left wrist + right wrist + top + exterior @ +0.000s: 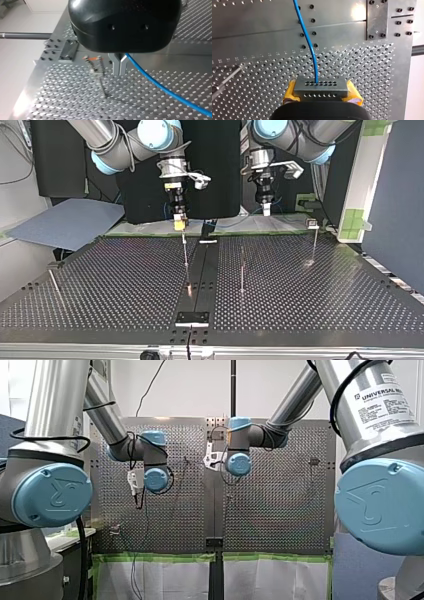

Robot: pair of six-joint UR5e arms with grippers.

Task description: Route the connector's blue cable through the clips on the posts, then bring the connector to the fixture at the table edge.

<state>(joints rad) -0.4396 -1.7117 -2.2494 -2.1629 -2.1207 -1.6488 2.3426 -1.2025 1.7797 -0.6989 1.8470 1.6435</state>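
- My right gripper [321,93] is clenched on the connector [320,86]. The yellow pads [290,93] press on both ends of the grey block. The gripper body cuts off the block's lower part.
- The blue cable [308,42] leaves a hole in the connector's upper face. It runs away over the table [125,285] and out of the right wrist view.
- My left gripper [120,66] has its metal fingers [115,63] closed together on the cable. The cable emerges at their root beside the black housing, which hides the pinch point itself. From there it slants off past the edge of the left wrist view.
- A clip-topped post [101,80] stands just beside the left fingers. It is blurred, so I cannot make out the clip's form.
- In the front view the wrist joints cover both grippers, and I cannot pick out the cable there.
- In the top view both grippers hang over the table's far edge, apart from each other. The cable span between them is too thin to make out.
- The top view shows the fixture [192,318], at the middle of the near edge and well apart from the connector.
- Thin posts [242,272] stand between the grippers and the fixture, with open perforated plate around them.
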